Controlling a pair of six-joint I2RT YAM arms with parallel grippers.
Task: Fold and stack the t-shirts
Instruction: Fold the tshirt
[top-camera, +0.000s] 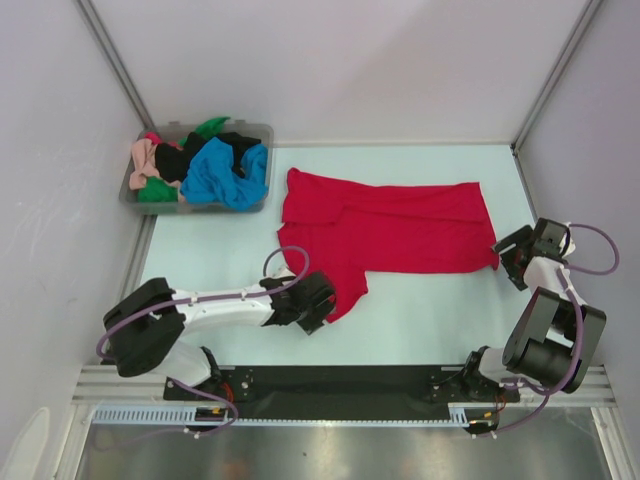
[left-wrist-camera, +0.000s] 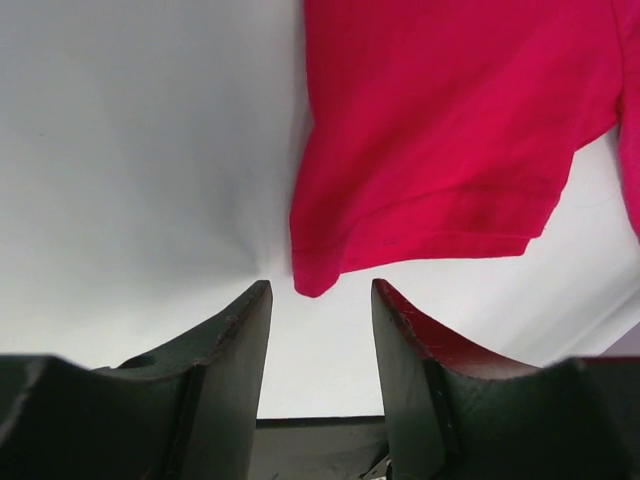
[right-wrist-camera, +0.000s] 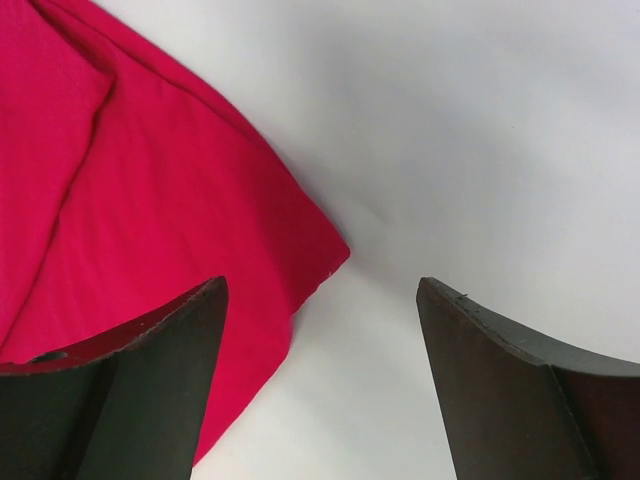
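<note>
A large red t-shirt (top-camera: 400, 230) lies spread across the middle of the table, one sleeve hanging toward the near edge. My left gripper (top-camera: 322, 300) sits at that sleeve's lower tip. In the left wrist view the sleeve (left-wrist-camera: 440, 130) ends in a corner just ahead of the left gripper (left-wrist-camera: 321, 287), whose jaws stand apart with nothing between them. My right gripper (top-camera: 507, 256) is at the shirt's near right corner. In the right wrist view the right gripper (right-wrist-camera: 322, 283) is wide open, its left finger over the red cloth (right-wrist-camera: 150, 200), with the corner lying ahead of the gap.
A clear grey bin (top-camera: 262, 130) at the back left holds more t-shirts: blue (top-camera: 225, 172), black (top-camera: 185, 160), green (top-camera: 155, 192) and pink (top-camera: 143, 155). Enclosure walls and metal posts ring the table. A black rail runs along the near edge by the arm bases.
</note>
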